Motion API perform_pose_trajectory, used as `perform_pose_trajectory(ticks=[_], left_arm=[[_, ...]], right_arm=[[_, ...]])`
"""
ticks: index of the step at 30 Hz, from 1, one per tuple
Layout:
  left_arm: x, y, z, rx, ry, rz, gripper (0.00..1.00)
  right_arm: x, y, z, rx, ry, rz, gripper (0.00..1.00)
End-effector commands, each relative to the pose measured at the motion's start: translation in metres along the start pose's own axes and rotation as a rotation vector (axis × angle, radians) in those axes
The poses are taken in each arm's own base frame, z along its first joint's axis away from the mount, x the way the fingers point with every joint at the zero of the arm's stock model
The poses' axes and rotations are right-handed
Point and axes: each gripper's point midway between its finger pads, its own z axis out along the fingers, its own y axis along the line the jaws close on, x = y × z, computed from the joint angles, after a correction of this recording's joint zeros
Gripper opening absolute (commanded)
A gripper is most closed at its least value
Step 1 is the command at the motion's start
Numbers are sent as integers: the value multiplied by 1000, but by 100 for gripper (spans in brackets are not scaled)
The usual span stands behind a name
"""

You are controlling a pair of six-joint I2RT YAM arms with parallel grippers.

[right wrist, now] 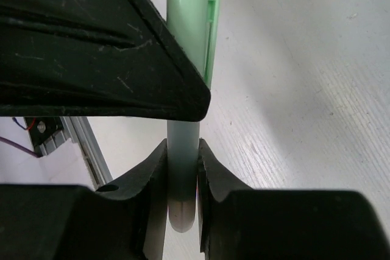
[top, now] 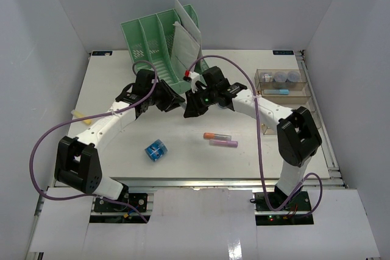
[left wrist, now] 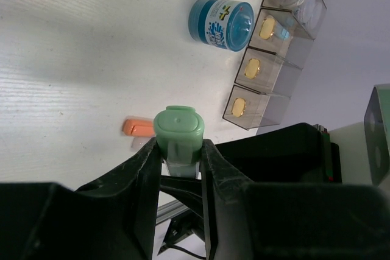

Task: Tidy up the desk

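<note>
The white desk (top: 116,80) carries all items. Both grippers meet above its middle with one green highlighter between them. My left gripper (top: 175,102) is opening around its green cap (left wrist: 178,123), as the left wrist view (left wrist: 179,145) shows. My right gripper (top: 192,106) is shut on its pale barrel (right wrist: 183,141), as the right wrist view (right wrist: 181,158) shows, with the green cap (right wrist: 187,10) beyond and the left finger's black side across it. The highlighter is hidden by the grippers in the top view.
A blue jar (top: 156,150) stands front left. An orange-capped pen (top: 217,136) and a purple pen (top: 223,144) lie front centre. A clear compartment tray (top: 285,89) is at the right. A green file rack (top: 159,44) with papers stands at the back. A yellow item (top: 81,117) lies left.
</note>
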Motion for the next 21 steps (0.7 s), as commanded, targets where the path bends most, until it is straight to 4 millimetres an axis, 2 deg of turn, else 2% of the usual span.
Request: perform_pose_trajectory(ticks=[1, 4, 7, 9, 10, 13, 16, 17, 19, 21], left_arm=[[0, -8, -2, 35, -8, 19, 50], [-5, -11, -4, 47, -32, 73, 72], [-27, -9, -15, 17, -152, 138, 89], [-38, -8, -27, 5, -223, 213, 94], [-48, -9, -38, -1, -285, 253, 97], [-56, -6, -62, 6, -369, 428, 98], [-64, -10, -99, 31, -489, 596, 98], [-65, -1, -102, 2, -503, 657, 98], [-67, 12, -122, -56, -559, 724, 98], [-70, 38, -130, -163, -574, 798, 98]], right_arm=[[-22, 22, -8, -76, -62, -105, 9], [-19, 19, -17, -58, -63, -179, 8], [-4, 6, -30, 1, -22, -278, 8], [4, -15, -45, 57, -4, -360, 8], [17, -25, -50, 78, 17, -365, 8], [28, -69, -95, 188, 3, -398, 8], [33, -125, -160, 356, -43, -373, 8], [37, -143, -182, 423, -38, -388, 8], [41, -170, -214, 537, -5, -469, 8], [51, -199, -242, 656, 68, -533, 8]])
